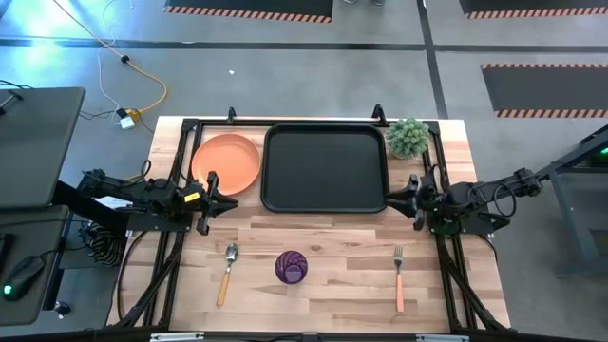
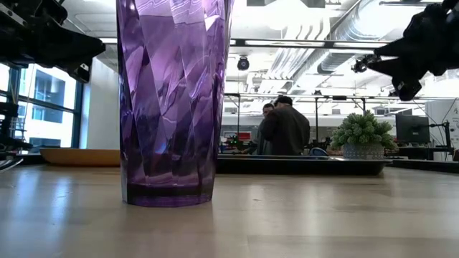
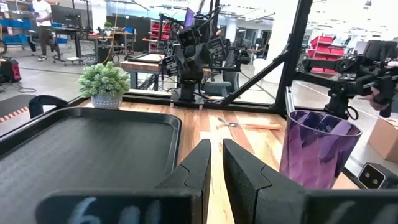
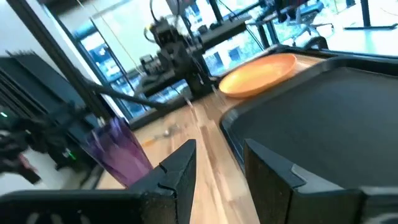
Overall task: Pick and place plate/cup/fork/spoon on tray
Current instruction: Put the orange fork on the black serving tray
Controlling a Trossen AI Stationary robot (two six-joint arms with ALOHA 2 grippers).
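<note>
Nothing has been loaded yet: the tray (image 1: 326, 169) lies bare at the upper centre of the high view, its surface free for all four items. The plate (image 1: 226, 162) sits on the counter (image 1: 332, 256) just left of the tray, close enough that it looks an easy first move. Lower in the frame the spoon (image 1: 227, 273) lies at lower left, the cup (image 1: 292, 267) stands just right of it at lower centre, and the fork (image 1: 399, 276) lies well apart at lower right, so each arm has things on its own side.

The left tool (image 1: 205, 202) hovers just below the plate, its fingers (image 3: 193, 171) nearly together with only a narrow slot between them, clamped on nothing. The right tool (image 1: 415, 198) waits at the tray's lower right corner, fingers apart and empty. A small potted plant (image 1: 408, 137) stands by the tray's upper right corner, clear of the work.
</note>
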